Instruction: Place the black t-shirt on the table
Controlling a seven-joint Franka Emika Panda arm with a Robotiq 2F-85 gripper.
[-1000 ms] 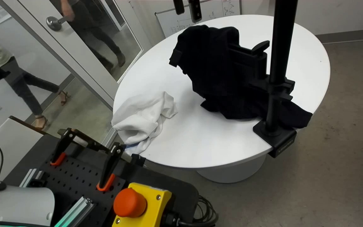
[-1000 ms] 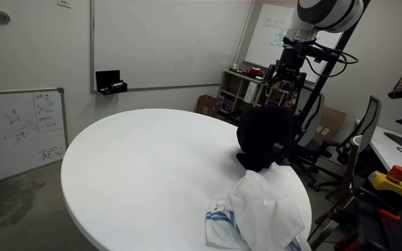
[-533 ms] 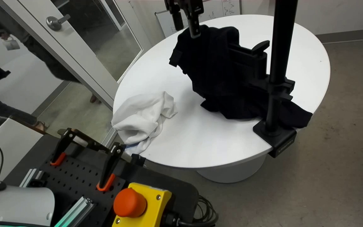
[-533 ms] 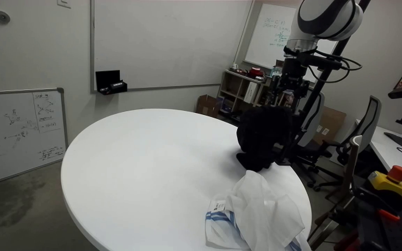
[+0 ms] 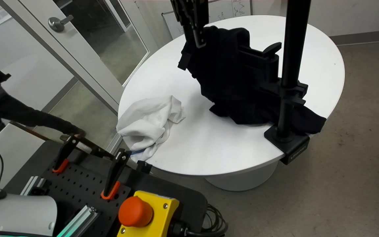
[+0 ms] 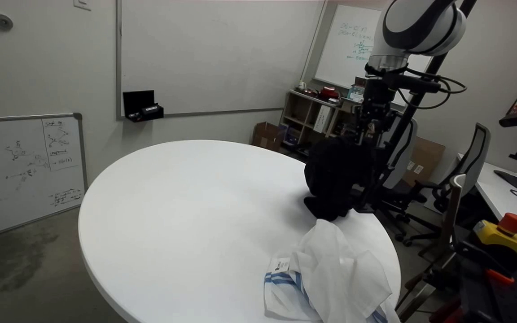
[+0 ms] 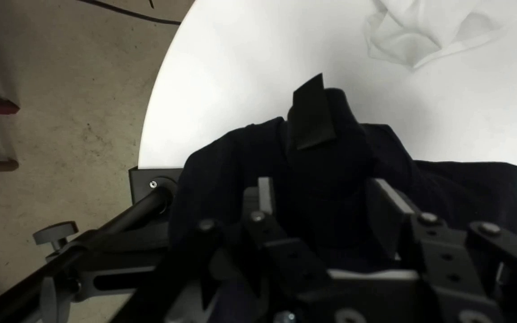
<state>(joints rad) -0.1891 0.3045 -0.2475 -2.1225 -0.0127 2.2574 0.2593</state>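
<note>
The black t-shirt (image 5: 224, 75) hangs bunched over a black mount arm (image 5: 258, 61) fixed to a pole, above the white round table (image 5: 206, 144). Its lower folds reach the tabletop. It also shows in an exterior view (image 6: 337, 175) and in the wrist view (image 7: 240, 152), with a flat black flap (image 7: 313, 114) sticking out. My gripper (image 5: 194, 41) points down at the shirt's upper end; it also shows in an exterior view (image 6: 368, 138). In the wrist view the gripper (image 7: 321, 181) is open, with dark shirt fabric seen between and beyond its fingers. I cannot tell whether the fingertips touch it.
A white cloth with blue stripes (image 6: 343, 273) lies crumpled on the table near the edge. The black pole (image 5: 291, 42) stands on a clamp base (image 5: 286, 141) at the table's edge. A yellow box with a red button (image 5: 156, 210) sits on the nearby black bench.
My gripper has come down to the shirt's upper end, and its fingers look closer together in the exterior views. The shirt's flap has shifted very slightly. A person by the door has moved.
</note>
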